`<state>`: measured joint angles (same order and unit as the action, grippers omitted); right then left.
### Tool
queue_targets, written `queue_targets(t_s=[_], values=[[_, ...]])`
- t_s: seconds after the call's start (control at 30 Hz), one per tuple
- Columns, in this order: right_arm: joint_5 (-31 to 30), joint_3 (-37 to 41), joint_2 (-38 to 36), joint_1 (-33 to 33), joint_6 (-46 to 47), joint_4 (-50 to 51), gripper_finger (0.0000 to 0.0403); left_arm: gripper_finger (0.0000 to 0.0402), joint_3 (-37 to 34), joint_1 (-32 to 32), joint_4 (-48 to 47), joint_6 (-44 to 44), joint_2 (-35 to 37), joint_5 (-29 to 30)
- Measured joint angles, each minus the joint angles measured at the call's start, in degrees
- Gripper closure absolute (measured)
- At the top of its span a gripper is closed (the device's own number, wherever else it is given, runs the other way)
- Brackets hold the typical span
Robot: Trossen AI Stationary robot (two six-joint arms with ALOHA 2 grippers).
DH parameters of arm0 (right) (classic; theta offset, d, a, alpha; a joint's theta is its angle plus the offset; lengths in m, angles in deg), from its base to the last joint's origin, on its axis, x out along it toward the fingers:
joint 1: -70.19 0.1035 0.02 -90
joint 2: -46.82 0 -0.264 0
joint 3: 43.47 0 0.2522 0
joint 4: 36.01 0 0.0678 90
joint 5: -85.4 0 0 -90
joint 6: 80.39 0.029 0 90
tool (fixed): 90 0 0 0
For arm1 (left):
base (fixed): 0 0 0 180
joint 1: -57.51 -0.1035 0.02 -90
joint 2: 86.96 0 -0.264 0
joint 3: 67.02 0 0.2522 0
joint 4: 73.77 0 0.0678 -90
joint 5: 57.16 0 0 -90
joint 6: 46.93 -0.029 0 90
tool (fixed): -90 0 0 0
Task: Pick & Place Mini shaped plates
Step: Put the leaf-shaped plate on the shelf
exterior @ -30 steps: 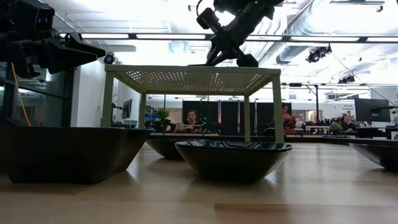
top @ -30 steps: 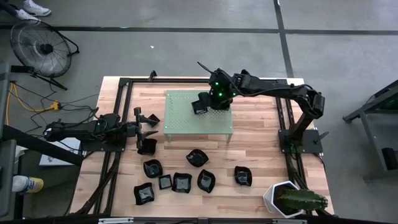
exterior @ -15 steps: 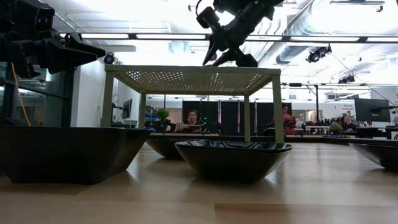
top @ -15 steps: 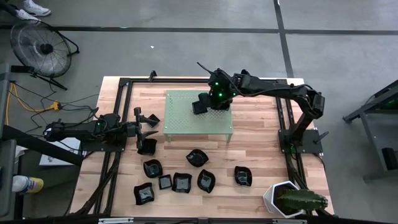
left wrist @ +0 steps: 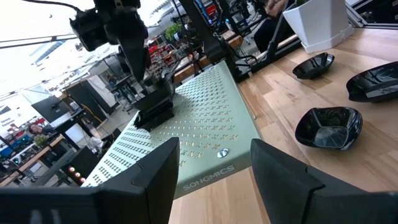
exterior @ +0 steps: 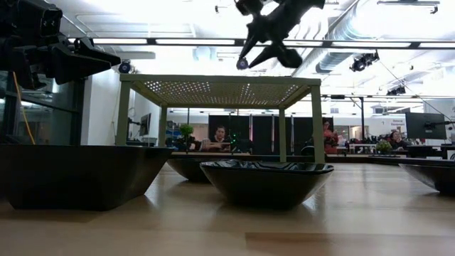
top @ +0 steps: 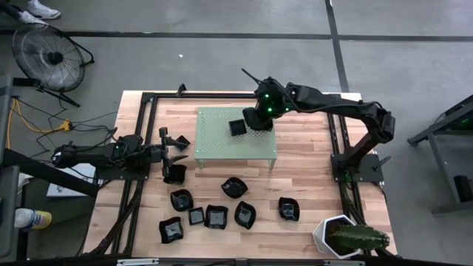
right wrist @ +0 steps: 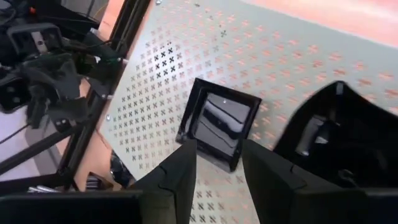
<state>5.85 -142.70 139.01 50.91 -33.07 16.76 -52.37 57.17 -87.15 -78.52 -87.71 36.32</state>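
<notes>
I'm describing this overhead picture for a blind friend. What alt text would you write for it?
Seen from above, the right gripper hovers open beside a small glossy black square plate lying on a pale green perforated metal stand on a wooden table. More black plates lie on the table in front of the stand, and the left gripper waits open at the table's left.

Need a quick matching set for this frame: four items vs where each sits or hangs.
Items:
1. square plate
2. white pot
3. right gripper
4. left gripper

Places:
A. table's left side, beside the green stand
B. raised over the stand, jaws apart
C. lying on top of the green perforated stand
D. table's near right corner

Pairs: 1-C, 2-D, 3-B, 4-A
</notes>
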Motion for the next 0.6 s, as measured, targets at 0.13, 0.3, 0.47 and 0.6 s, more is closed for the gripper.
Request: queue_targets(t_s=[0.13, 0.3, 0.47, 0.6], values=[[-2.6, 0.0, -2.8, 1.7, -4.8, 3.3, 0.0278, 0.0208, 0.0, 0.0, 0.0, 0.0, 0.0, 0.0], [-6.9, 0.0, -6.4, 7.2, -11.3, 10.4, 0.0278, 0.0208, 0.0, 0.0, 0.0, 0.0, 0.0, 0.0], [-11.4, 0.0, -7.4, 15.7, -14.3, 15.6, 0.0279, 0.0208, 0.0, 0.0, 0.0, 0.0, 0.0, 0.0], [-13.1, 0.0, -6.8, 22.8, -14.5, 15.9, 0.0279, 0.0208, 0.0, 0.0, 0.0, 0.0, 0.0, 0.0]])
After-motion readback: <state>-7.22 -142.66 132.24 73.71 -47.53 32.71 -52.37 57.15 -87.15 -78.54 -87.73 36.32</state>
